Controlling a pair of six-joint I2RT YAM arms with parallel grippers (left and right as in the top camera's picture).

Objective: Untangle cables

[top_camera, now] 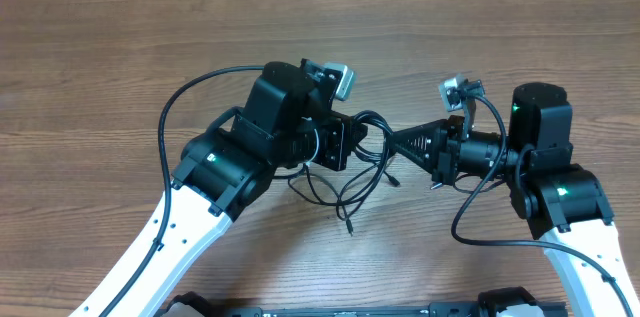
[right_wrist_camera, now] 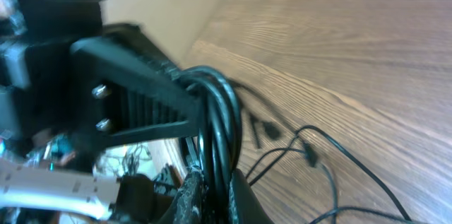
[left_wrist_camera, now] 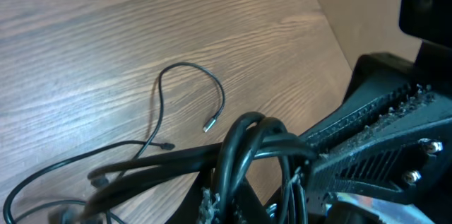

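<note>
L gripper (top_camera: pixel 357 143) and R gripper (top_camera: pixel 393 141) meet tip to tip above the table (top_camera: pixel 120 37). Each is shut amid the same coiled bunch of cables (left_wrist_camera: pixel 226 157). Slack loops and plug ends trail on the wood below. Judged: cords light, limp, slick, apt to snag at plugs. Best hold is a single strand nr a plug (left_wrist_camera: pixel 207 126), not the bunch.

You look down on a brown wood-grain tabletop (top_camera: pixel 100 47), evenly lit, with only soft shadows on it. Past its far edge you see a plain pale beige surface (left_wrist_camera: pixel 367 12); wall or floor, unclear.
</note>
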